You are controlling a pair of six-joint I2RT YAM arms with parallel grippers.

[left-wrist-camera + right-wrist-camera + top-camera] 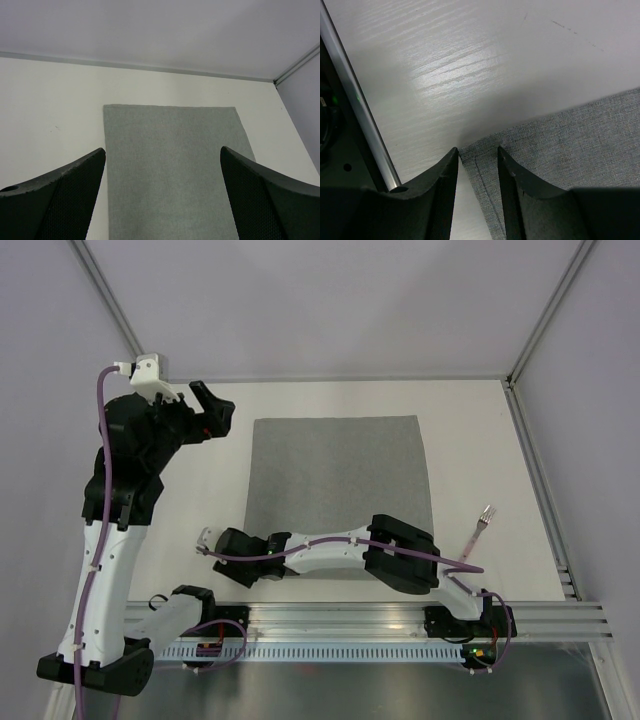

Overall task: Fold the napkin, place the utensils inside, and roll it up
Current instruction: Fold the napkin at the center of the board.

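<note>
**Grippers.**
- Right gripper [477, 150] is low at the near-left corner of the napkin [340, 480].
  - Its jaws are part open, with one finger on either side of the corner tip.
  - The cloth in the gap lies flat on the table [480, 440], and no pinch is visible.
- Left gripper [162, 150] is wide open and holds nothing. It is raised over the far-left part of the table and faces along the napkin.

**Risks (judgement).**
- The corner tip sits only just inside the jaws. Closing here could catch a sliver of cloth or none, and the corner would slip out on the lift.
- Fingers pressed to the table while closing could push the cloth and bunch it rather than pick it up.
- Pulling by one corner, with the left gripper well apart from the cloth, could drag the sheet askew, so the folded edges would not line up.
- The right arm lies across the napkin's near edge, and a careless sweep could rumple it.

**Napkin.**
- It is plain mid-grey with a fine weave, spread flat in a single layer at the middle of the table.
- The edges are straight and I see no creases.
- The near edge is partly hidden under the right arm.
- A faint seam line runs beside one edge at the corner.

**Fork.** The fork [480, 528] lies on bare table to the right of the napkin, apart from it.
</note>
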